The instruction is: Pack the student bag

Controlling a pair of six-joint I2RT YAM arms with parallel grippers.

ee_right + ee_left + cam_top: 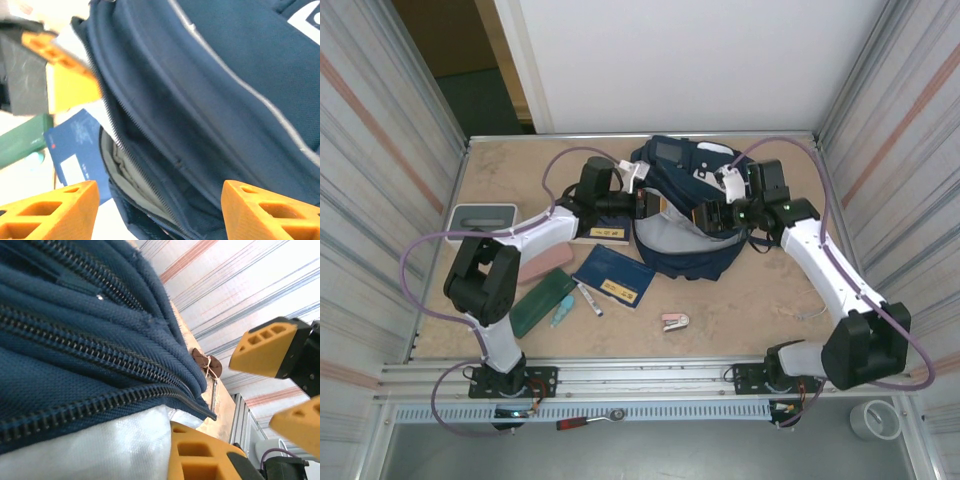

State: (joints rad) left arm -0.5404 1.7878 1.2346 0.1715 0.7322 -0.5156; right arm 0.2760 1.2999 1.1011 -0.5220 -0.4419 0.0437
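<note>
Left gripper [648, 205] is clamped shut on the rim of the student bag [690, 262], a large navy blue fabric backpack with white stripes, pinching the zipped edge beside its mouth. Just across that opening the right gripper [160, 192] faces it with its orange fingers [50, 210] spread apart and nothing between them, poised close to the opposite rim. The bag lies directly under and between the two hands, its mouth turned toward their near side so that the pale grey lining [117, 172] shows. By my reading the packing has hardly started: the mouth is being held open, and no item can be made out inside, though much of the interior is hidden. What is left lies on the table [750, 300], on the near side of the left gripper. Just beside it is a dark booklet with a yellow label [608, 232], then a blue booklet with a yellow label [613, 275], a white pen [590, 298], a pink oblong case [546, 262] and a green case [544, 301]. A small pink stapler [675, 321] sits nearer, between the hands.
</note>
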